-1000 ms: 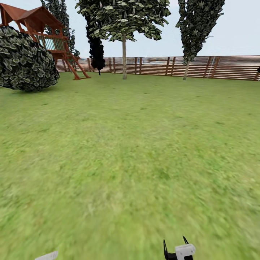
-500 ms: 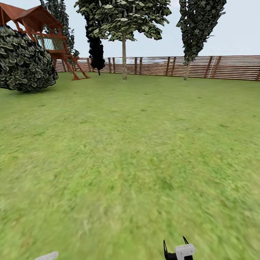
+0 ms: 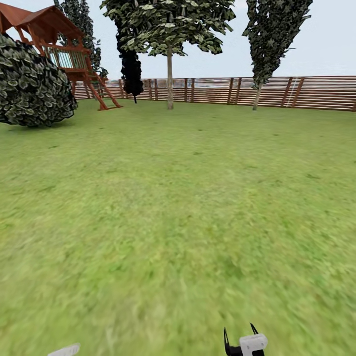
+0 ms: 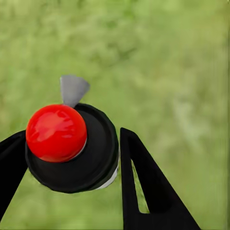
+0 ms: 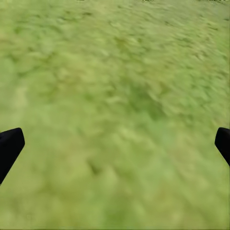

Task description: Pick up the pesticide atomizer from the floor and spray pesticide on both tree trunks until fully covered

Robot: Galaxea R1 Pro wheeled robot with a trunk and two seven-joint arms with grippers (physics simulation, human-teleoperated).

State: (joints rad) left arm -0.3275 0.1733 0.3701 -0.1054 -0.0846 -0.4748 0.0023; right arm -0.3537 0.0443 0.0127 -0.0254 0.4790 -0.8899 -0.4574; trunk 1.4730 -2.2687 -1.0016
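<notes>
1. Nearest, in the left wrist view: left gripper [image 4: 67,163] pinching the pesticide atomizer [image 4: 72,148], black round body with red tip, between two black fingers [image 4: 143,187]; a small grey nozzle pointing out over blurred grass.
2. In the right wrist view: right gripper [image 5: 115,143] spread wide and holding nothing, one finger tip at each side edge of the frame, only grass between.
3. At the bottom edge of the head view: right gripper [image 3: 241,337] right of centre, black prongs and a white block; a pale sliver of the left arm [image 3: 64,350] at lower left.
4. Across the middle of the head view: open green lawn [image 3: 178,207], no paving visible.
5. At upper left: a round dark bush [image 3: 32,84], a red-brown playhouse [image 3: 54,34] behind it.
6. At top centre, far off: one of the trees [image 3: 168,24], its thin pale tree trunk [image 3: 170,79] rising before the slatted fence [image 3: 296,91]; a second tall tree [image 3: 272,34] at upper right.
7. Progress, as a judgement: pick-up done, atomizer in hand; no white specks discernible on either trunk at this range; remaining, most likely, crossing the lawn and spraying both trunks.
</notes>
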